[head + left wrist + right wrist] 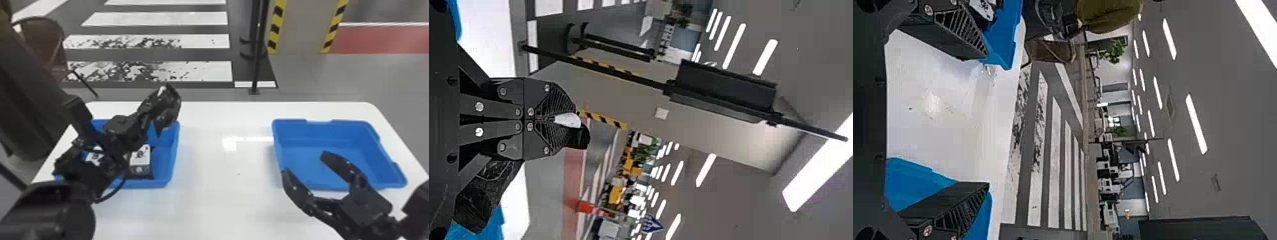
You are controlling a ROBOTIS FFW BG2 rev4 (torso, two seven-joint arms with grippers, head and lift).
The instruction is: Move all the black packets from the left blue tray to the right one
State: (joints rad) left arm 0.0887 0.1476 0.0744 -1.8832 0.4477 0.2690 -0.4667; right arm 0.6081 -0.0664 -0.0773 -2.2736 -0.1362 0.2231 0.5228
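Head view puts the left end effector [160, 96] above the far right part of the left blue tray [174, 153], its fingers pinched on a black packet [171, 111] at their tips. Inside that tray lie more packets, one with a white label [140, 159] beneath the arm. To the tray's right, across the bench [217, 198], the right end effector [304, 162] is spread apart and holds nothing, by the right blue tray [319, 127].

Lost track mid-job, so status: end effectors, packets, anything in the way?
Left end effector shut on a black packet. Right end effector open by the right tray, possibly in the way. More packets in the left tray.
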